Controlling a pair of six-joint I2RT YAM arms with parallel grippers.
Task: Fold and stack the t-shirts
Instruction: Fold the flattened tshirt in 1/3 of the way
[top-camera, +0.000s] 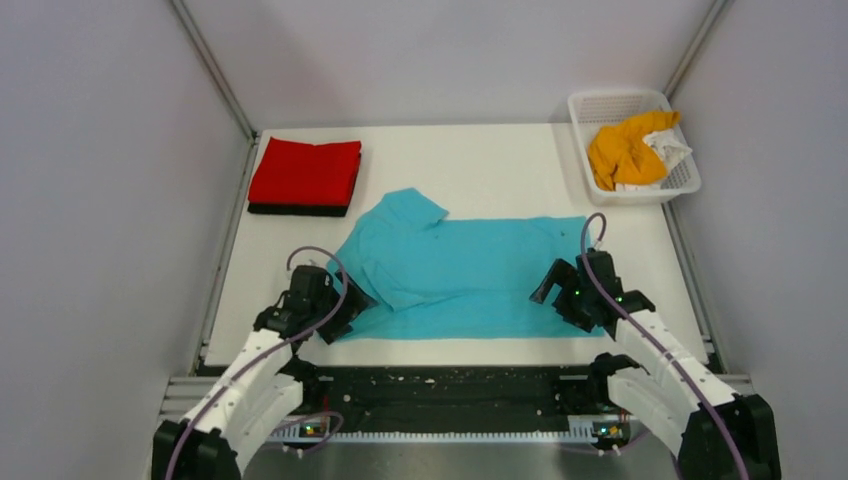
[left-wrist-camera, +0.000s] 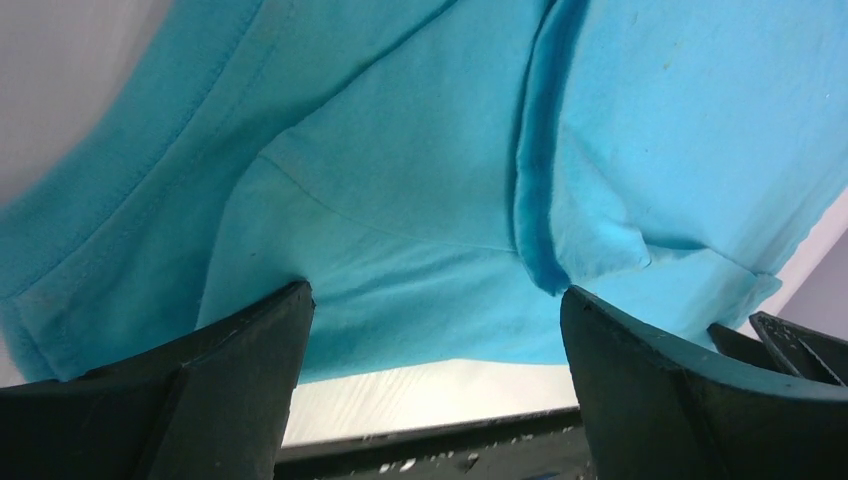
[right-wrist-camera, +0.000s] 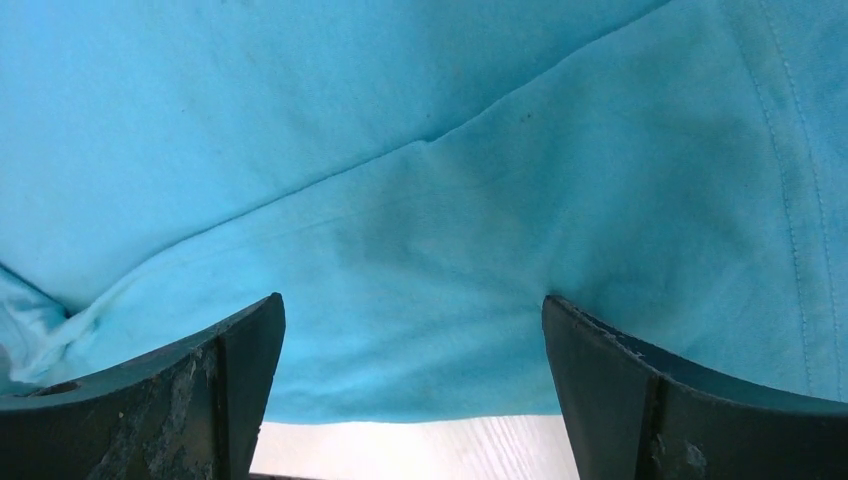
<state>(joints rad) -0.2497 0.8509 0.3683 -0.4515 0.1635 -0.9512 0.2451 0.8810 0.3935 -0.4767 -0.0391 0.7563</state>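
Left gripper (left-wrist-camera: 435, 295) seemingly over turquoise t-shirt (left-wrist-camera: 400, 150)

Bright, even light; soft shadows.

The top view looks down from the near side onto the table (top-camera: 500, 160). Wrist views closely face the turquoise t-shirt (top-camera: 480, 275), near left and near right.
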